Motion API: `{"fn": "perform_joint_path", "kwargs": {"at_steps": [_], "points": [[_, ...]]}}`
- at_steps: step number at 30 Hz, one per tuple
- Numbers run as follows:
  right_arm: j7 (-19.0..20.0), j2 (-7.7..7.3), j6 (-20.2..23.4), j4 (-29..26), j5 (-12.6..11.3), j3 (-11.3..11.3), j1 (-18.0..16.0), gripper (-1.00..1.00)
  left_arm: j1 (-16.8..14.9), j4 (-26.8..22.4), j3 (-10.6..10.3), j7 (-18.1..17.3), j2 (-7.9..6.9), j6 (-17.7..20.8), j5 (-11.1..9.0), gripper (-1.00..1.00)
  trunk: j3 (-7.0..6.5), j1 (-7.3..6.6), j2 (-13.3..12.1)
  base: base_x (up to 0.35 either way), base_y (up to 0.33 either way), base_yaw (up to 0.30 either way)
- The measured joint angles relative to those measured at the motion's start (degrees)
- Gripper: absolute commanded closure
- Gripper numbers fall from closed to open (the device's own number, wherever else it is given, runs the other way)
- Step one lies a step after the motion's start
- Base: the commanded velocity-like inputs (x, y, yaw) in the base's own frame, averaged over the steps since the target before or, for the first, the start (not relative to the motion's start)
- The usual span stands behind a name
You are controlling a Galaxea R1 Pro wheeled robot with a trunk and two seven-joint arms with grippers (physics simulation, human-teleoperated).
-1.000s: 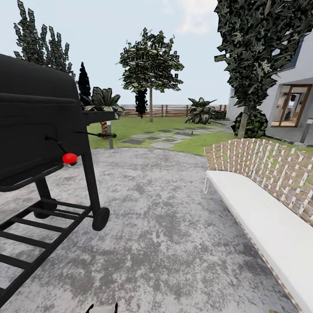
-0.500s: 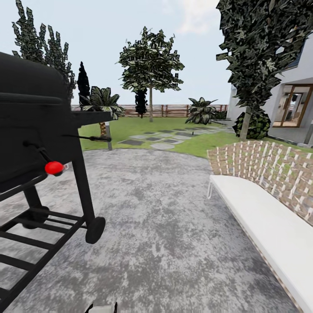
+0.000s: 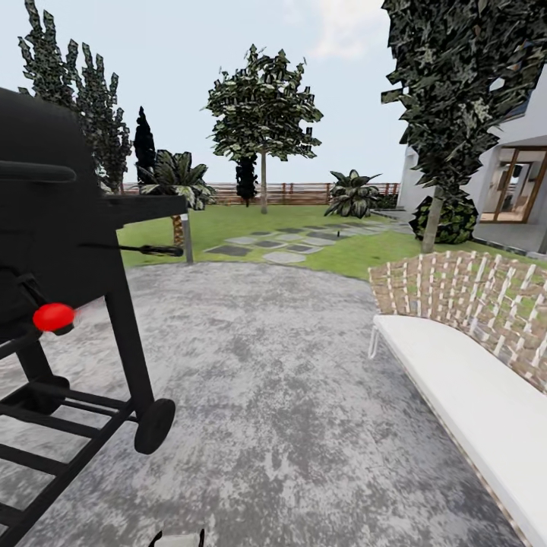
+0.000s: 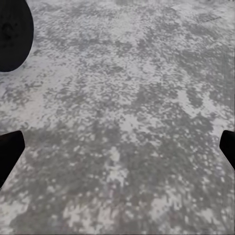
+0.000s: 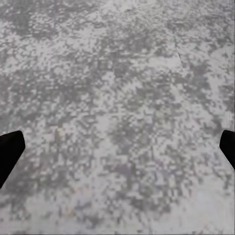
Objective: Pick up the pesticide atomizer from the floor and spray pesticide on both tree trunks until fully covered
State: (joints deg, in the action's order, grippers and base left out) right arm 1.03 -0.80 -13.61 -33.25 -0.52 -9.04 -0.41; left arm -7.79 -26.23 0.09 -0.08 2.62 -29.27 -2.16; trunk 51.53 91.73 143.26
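The robot stands on grey stone paving (image 3: 289,395). A black wheeled grill (image 3: 61,251) with a red knob (image 3: 53,317) crowds the paving's left edge, and a white-cushioned bench (image 3: 471,395) with a woven back runs along its right edge, leaving an open lane between them toward the lawn (image 3: 228,220).

Stepping stones (image 3: 281,245) cross the grass beyond the paving's far edge. Among the trees showing are one tree (image 3: 264,114) far off near the brown fence (image 3: 304,194), its thin-looking trunk (image 3: 264,182) bare; a nearer tree (image 3: 456,83) by the white house (image 3: 516,182), its trunk (image 3: 433,220) rising behind the bench. A palm (image 3: 178,178) stands behind the grill.

The atomizer cannot be made out anywhere on the grass.

Both wrist views look down on paving. The left pincer (image 4: 117,147) and right pincer (image 5: 117,147) each stand wide, dark fingertips at opposite edges, holding nothing.
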Motion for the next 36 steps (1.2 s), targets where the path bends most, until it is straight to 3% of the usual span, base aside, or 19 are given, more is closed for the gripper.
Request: {"fn": "perform_joint_path", "kwargs": {"at_steps": [36], "points": [[0.0,0.00,0.0,0.1,0.0,0.0,0.0,-1.00,0.0,0.1,0.0,0.0,0.00,0.0,0.0,-1.00,0.00,0.00,0.0,0.329,0.000,0.000]]}}
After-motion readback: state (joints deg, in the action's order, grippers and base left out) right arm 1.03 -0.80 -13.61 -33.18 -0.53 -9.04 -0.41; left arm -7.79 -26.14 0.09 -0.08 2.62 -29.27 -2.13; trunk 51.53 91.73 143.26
